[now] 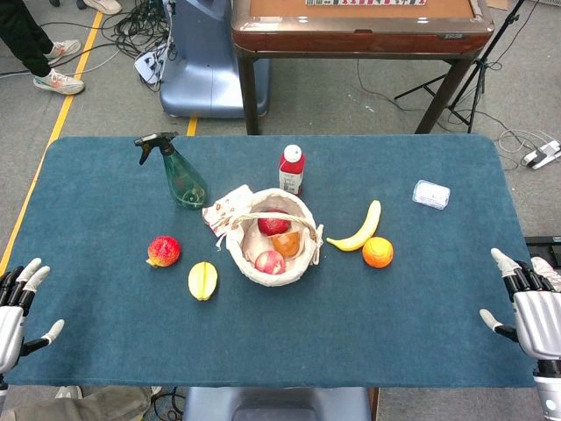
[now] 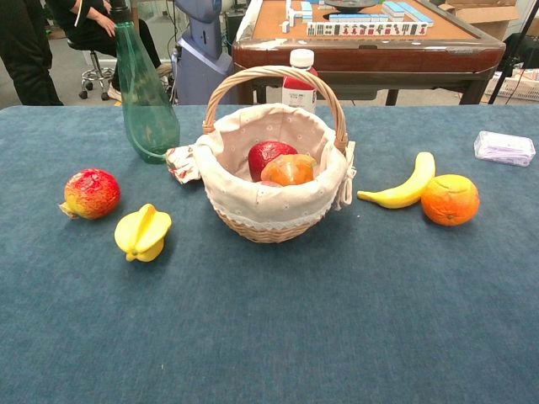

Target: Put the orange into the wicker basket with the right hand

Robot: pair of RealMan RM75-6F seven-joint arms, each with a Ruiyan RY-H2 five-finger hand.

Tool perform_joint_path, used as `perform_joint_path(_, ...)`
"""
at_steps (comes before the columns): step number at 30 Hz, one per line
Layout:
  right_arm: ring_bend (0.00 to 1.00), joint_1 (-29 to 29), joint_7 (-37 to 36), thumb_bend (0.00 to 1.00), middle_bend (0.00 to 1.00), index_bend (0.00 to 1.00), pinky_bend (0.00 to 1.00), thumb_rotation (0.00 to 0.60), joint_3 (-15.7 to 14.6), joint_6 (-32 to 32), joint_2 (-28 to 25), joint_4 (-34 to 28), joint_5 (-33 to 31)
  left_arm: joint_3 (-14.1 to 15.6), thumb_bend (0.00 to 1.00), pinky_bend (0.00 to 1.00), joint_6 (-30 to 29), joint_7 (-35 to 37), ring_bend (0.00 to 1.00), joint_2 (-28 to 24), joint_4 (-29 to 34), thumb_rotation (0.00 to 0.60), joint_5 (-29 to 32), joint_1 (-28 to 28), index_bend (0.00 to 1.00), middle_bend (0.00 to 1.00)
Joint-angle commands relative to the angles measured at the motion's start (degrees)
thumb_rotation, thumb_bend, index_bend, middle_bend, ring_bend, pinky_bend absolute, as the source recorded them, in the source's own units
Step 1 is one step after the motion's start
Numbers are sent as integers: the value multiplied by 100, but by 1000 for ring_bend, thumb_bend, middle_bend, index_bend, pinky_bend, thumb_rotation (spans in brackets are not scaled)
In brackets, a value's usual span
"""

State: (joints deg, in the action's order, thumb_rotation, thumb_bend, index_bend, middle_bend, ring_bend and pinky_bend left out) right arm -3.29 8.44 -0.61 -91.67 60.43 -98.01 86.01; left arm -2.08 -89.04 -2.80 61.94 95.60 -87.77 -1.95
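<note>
Orange, round, no clear long axis, on blue table touching banana's near side, right of wicker basket. Both views show basket handle arch; stem end perhaps upward, unclear. Head view alone shows right hand and left hand, both spread, empty, at table's near corners.

So my surface is covered in a dark teal cloth. Sitting on it: the wicker basket in the middle, a banana just right of it with the orange touching the banana's near side. Left side has a red pomegranate-looking fruit, a yellow starfruit and a green spray bottle. Behind the basket there's a red-and-white bottle, and a clear packet far right.
</note>
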Motion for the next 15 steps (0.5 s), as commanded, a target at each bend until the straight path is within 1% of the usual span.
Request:
perform_joint_path(1,172,34,-2,132,201,63,348,600,14,-21,6,-11,37,1,246,40,-1,-3,0,-6,13,600,5,1,129,0)
perform_joint_path(7,172,22,49,131,201,63,349,600,45,119,-30,-51,65,16,246,40,17,-16,0,-15,24,600,8,0,129,0)
perform_joint_path(15,172,-299,398,132,197,63,353,600,161,681,-207,-345,30,32,246,40,56,-22,0,-34,53,600,55,8,129,0)
